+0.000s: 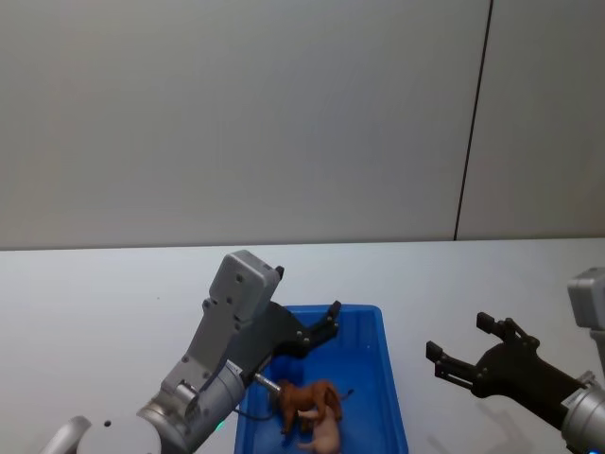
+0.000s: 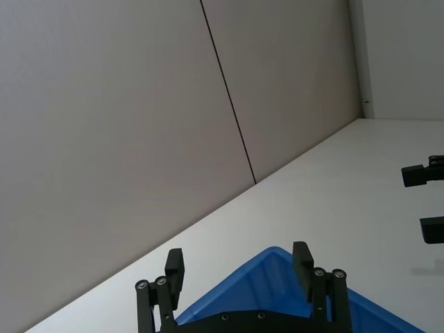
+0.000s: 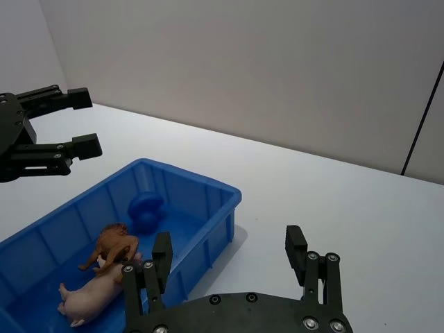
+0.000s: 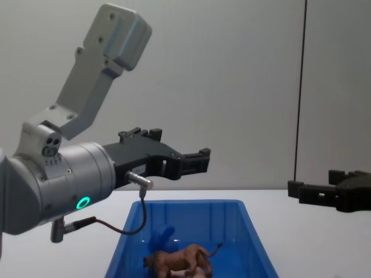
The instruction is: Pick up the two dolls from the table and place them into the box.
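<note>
The blue box (image 1: 386, 371) sits on the white table (image 1: 95, 303) in front of me. Inside it lie a brown lion doll (image 1: 307, 402), a pale pink pig doll (image 1: 326, 437) and a blue round-headed figure (image 3: 146, 211). My left gripper (image 1: 329, 320) hovers open above the box's far left part, holding nothing. Off to the box's right, my right gripper (image 1: 460, 338) hangs open over bare table, also with nothing in it. From the right wrist, the lion (image 3: 114, 243) leans on the pig (image 3: 94, 295).
White tabletop (image 3: 333, 201) spreads around the box on all sides. A grey wall with a dark vertical seam (image 1: 473, 123) stands behind the table.
</note>
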`<state>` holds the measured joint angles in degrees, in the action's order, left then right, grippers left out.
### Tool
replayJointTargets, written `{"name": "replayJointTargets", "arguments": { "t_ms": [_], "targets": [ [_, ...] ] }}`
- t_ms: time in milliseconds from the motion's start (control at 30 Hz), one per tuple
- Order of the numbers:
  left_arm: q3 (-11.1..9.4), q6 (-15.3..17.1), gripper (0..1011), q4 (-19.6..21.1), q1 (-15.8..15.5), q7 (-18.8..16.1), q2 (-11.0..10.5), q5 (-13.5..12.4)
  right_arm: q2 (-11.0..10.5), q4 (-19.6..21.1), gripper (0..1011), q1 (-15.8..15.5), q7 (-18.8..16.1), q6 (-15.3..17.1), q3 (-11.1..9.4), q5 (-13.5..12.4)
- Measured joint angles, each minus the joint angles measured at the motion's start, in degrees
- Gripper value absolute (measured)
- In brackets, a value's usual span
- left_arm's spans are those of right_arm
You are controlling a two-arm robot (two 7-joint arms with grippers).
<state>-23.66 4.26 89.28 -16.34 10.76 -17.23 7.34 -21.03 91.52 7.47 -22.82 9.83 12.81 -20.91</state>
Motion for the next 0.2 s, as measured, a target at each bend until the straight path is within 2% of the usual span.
{"name": "replayJointTargets", "arguments": {
  "t_ms": [33, 67, 200],
  "targets": [
    [0.00, -0.13, 958, -0.06, -0.04, 0.08, 0.04, 0.05, 0.00, 0.00, 1003, 0.00, 0.00, 0.00, 0.00, 0.00],
    [0.00, -0.23, 1000, -0.12, -0.08, 0.16, 0.09, 0.08, 0.00, 0.00, 1003, 0.00, 0.00, 0.00, 0.00, 0.00],
    [-0.03, -0.70, 1001, -0.37, -0.22, 0.51, 0.27, 0.26, 0.00, 0.00, 1003, 0.00, 0.00, 0.00, 0.00, 0.00]
  ]
}}
